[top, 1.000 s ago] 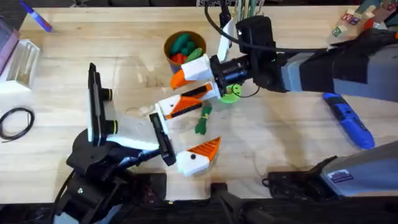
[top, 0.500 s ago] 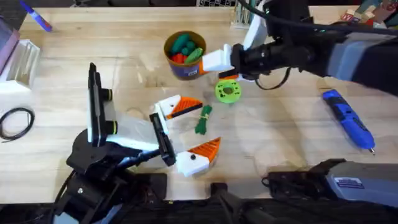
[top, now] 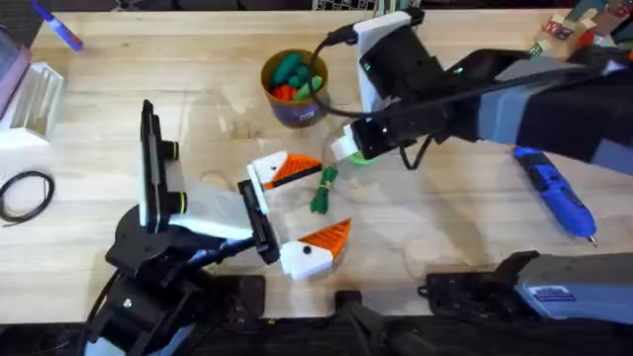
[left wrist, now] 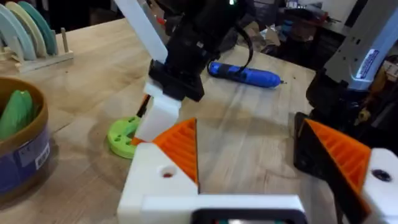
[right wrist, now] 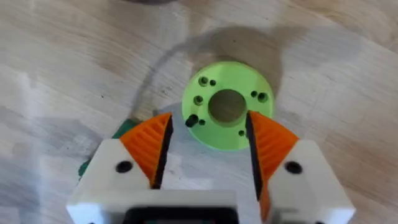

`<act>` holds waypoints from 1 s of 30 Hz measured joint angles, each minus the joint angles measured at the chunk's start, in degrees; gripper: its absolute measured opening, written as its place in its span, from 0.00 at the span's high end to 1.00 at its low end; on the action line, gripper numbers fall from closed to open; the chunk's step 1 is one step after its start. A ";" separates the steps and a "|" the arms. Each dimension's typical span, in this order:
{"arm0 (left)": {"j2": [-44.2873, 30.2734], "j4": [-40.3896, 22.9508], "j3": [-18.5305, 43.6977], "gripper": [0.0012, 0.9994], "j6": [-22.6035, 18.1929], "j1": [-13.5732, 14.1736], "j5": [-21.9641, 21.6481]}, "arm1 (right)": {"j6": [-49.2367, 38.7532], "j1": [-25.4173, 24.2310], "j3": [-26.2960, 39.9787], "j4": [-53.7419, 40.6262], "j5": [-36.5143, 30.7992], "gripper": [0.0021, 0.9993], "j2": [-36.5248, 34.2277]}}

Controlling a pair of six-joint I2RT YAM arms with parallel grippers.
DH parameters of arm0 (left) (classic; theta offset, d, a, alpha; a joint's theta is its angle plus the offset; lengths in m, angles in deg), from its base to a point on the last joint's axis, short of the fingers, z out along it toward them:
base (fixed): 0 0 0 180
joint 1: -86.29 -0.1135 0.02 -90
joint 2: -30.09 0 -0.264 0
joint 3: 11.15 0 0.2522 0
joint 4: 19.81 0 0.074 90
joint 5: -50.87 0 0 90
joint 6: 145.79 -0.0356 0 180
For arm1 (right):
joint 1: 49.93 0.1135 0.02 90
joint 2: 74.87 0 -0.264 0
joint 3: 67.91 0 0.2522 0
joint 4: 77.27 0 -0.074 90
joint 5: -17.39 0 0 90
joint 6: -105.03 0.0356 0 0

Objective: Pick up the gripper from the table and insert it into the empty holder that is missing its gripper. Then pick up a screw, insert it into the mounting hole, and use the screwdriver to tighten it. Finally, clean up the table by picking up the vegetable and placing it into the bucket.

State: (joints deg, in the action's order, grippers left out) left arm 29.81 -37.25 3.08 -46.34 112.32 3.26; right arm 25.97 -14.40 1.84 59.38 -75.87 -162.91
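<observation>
Nearest the arms' bases, the left hand (top: 297,252) lies low over the wooden surface (top: 445,227), its white body and orange ribbed pads spread apart and grasping nothing; the left wrist view shows its two pads (left wrist: 180,146) standing well apart with bare wood between them. Just beyond it lies the green vegetable (top: 323,190), a slim leafy piece resting flat on the surface, and beside that, touching or nearly touching, is one of the left hand's own white-and-orange fingers. A little farther and to the right sits the round green holder disc (right wrist: 227,112), with a large centre hole and several small holes around it, one of which holds a dark screw (right wrist: 191,121). The right hand (top: 348,148) is tipped down over this disc, released, its orange pads (right wrist: 151,146) set either side of the disc's near rim without closing on it; in the left wrist view one white finger of it reaches down to the disc's edge. Off to the right, well apart from the disc, the blue screwdriver (top: 554,190) lies flat on the surface. Farther back stands the bucket (top: 293,87), round and upright, already holding green and red-orange toy vegetables. At the far left edge sit a clear box (top: 35,94) and a coiled black cable (top: 25,193)
</observation>
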 joint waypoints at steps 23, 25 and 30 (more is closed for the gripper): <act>0.00 0.00 0.00 0.01 0.00 0.00 0.02 | -1.14 5.92 0.00 0.00 -9.10 0.78 -1.93; 0.00 0.00 0.00 0.01 -0.01 0.00 0.02 | -1.14 5.92 0.00 -0.01 -8.89 0.78 -1.93; 0.00 0.00 0.00 0.01 -0.02 0.00 0.02 | -1.14 5.92 0.00 0.00 -8.50 0.82 -1.93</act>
State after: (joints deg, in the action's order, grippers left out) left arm 29.81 -37.25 3.08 -46.36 112.32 3.28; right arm 24.83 -8.47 1.84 59.38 -84.37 -164.84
